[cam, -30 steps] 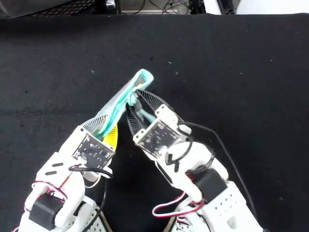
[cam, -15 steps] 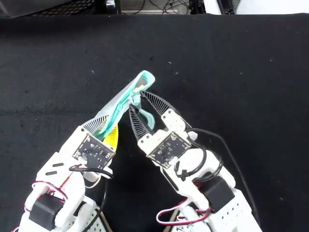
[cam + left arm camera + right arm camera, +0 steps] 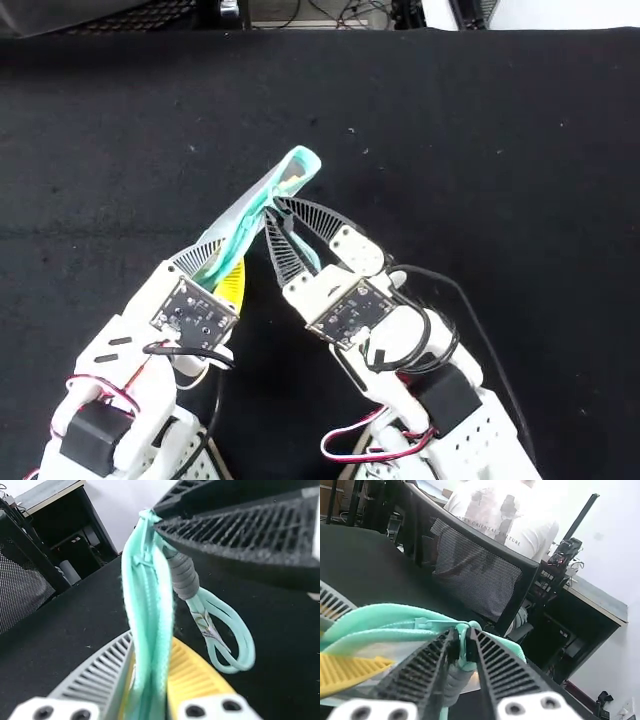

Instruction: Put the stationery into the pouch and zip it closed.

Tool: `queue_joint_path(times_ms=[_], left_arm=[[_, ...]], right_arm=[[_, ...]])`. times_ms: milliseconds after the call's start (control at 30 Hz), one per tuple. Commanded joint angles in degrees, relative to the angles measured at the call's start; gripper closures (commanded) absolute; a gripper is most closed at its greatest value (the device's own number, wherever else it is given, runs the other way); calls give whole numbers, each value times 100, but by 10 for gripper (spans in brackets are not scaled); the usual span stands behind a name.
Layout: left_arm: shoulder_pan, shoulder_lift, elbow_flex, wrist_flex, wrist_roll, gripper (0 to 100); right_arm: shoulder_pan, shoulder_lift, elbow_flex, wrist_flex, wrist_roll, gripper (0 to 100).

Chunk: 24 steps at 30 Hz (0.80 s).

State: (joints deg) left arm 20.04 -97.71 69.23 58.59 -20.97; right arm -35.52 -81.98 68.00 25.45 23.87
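The black desk carries nothing of the job directly. The mint pouch is held up off it, just toward 9 o'clock from the middle, between two arms that come in from 7 and 5 o'clock.

It stands on edge with its zip line uppermost, which looks deliberate, since that leaves the zip free to be run along from above. Its long axis runs from 7 o'clock to 1 o'clock.

The left gripper has the 7 o'clock end, its grey and yellow fingers clamped on either face of the fabric. I'd say it serves as an anchor, keeping the pouch taut so a pull on the zip doesn't just drag the whole thing along.

The right gripper meets the pouch from the 5 o'clock side, well along toward the far end. Its black fingers are closed on the grey zip pull. The mint cord loop dangles free below that pull.

Past the pinch, the 1 o'clock tip looks slightly agape, so I judge a short stretch remains unzipped. What lies inside I can't make out.
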Motion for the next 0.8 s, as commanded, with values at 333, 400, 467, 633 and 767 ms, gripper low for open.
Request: queue_joint_path(times_ms=[333,400,467,633,767], left_arm=[[-31,18,57,62,44,970],[-31,18,57,62,44,970],[-31,0,57,62,44,970],[-31,0,57,62,44,970],[-31,-9,57,62,44,970]], right_arm=[[651,-84,-75,-141,62,986],[510,-75,-84,-141,62,986],[360,-75,-66,-141,62,985],[246,-75,-66,-132,35,974],[229,-84,-101,202,18,903]])
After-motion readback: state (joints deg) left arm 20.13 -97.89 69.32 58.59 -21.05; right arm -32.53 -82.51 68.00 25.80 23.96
